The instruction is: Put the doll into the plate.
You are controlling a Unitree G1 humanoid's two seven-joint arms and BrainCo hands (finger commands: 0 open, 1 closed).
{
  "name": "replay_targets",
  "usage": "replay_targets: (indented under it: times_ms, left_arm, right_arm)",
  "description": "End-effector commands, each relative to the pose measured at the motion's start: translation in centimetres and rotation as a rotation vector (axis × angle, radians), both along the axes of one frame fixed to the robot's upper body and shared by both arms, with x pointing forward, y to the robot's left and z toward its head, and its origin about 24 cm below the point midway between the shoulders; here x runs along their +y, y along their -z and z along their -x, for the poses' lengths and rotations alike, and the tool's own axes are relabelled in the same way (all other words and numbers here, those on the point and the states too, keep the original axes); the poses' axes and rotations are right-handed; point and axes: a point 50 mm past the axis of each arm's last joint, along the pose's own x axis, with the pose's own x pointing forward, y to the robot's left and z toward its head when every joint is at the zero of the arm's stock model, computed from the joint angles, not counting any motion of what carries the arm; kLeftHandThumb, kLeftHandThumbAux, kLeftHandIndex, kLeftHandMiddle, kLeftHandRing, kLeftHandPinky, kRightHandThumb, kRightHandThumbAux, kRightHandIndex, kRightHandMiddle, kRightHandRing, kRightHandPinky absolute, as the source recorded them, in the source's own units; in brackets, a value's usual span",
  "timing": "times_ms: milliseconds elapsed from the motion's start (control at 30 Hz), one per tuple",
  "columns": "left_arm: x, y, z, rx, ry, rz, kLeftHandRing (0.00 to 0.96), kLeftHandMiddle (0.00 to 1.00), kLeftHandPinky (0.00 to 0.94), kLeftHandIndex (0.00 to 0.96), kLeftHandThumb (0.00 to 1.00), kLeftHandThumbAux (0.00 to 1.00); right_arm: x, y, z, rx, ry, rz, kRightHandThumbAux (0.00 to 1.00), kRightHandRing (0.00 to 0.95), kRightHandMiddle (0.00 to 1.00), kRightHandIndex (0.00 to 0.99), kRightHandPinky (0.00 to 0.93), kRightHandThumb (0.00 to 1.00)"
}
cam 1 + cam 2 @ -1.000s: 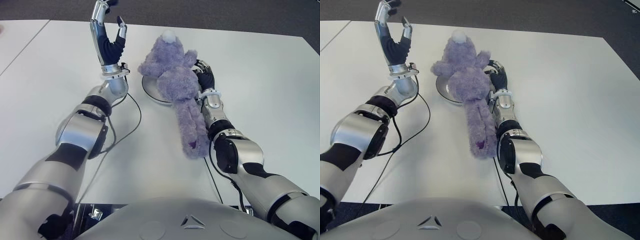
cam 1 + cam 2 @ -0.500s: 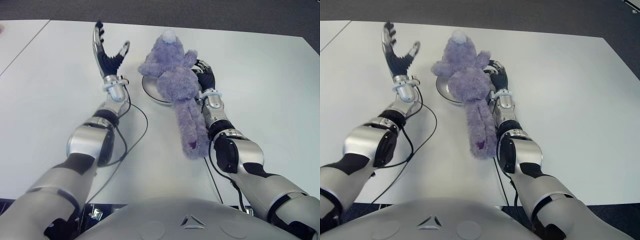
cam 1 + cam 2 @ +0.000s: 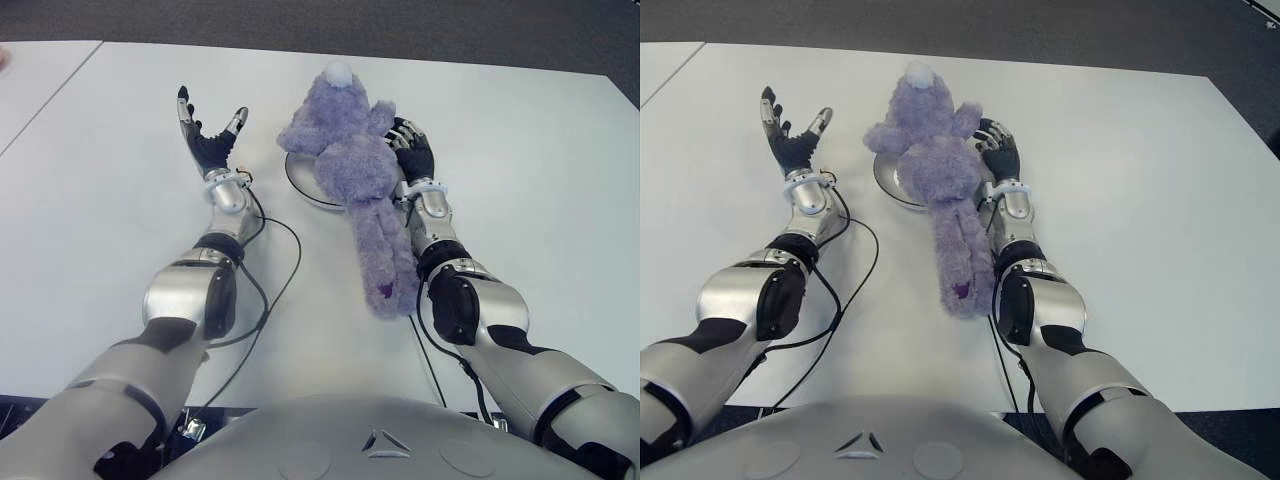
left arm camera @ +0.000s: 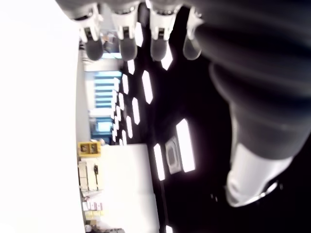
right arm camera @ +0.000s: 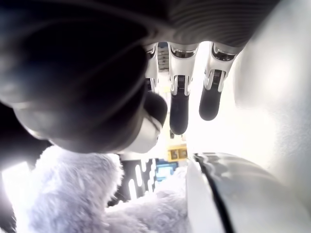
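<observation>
While the purple doll (image 3: 350,170) lies along the white table (image 3: 520,180) with its upper body over the plate (image 3: 300,180), the right hand (image 3: 411,150) sits just beside it, fingers extended and holding nothing; the left hand (image 3: 207,137) shows left of the plate, palm inward, fingers spread. Beyond the table's far edge runs dark floor (image 3: 400,25); the left wrist view catches ceiling lights (image 4: 184,150).

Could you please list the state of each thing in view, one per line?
Doll: lying with its upper body over the plate, legs trailing on the table.
Plate: upright, mostly covered by the doll.
Left hand: open, empty, left of the doll.
Right hand: open beside the doll, holding nothing.
</observation>
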Motion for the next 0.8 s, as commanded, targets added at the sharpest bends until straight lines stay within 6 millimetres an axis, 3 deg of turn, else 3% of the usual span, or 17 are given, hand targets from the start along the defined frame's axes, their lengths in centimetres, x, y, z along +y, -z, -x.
replay_targets:
  times_ms: [33,400,667,800]
  left_arm:
    - [0.0,4.4,2.3,0.153,0.002,0.117,0.034,0.030,0.056,0.018,0.000,0.709]
    - [0.3,7.7,3.7,0.302,0.096,0.279,0.049,0.044,0.075,0.025,0.000,0.673]
    - [-1.1,9.3,3.9,0.484,0.309,0.206,0.054,0.055,0.069,0.034,0.000,0.589]
    - [-2.1,10.2,4.4,0.560,0.414,0.167,0.054,0.057,0.051,0.037,0.000,0.542]
  right_arm:
    - [-0.5,11.2,8.0,0.463,0.052,-0.116,0.927,0.230,0.259,0.255,0.217,0.812]
    - [-0.8,11.1,7.9,0.458,0.056,-0.111,0.939,0.229,0.262,0.266,0.194,0.814]
    - [-0.8,11.1,7.8,0.458,0.064,-0.113,0.939,0.229,0.261,0.271,0.195,0.818]
    - [-0.8,11.1,7.8,0.459,0.070,-0.116,0.950,0.230,0.260,0.276,0.216,0.722]
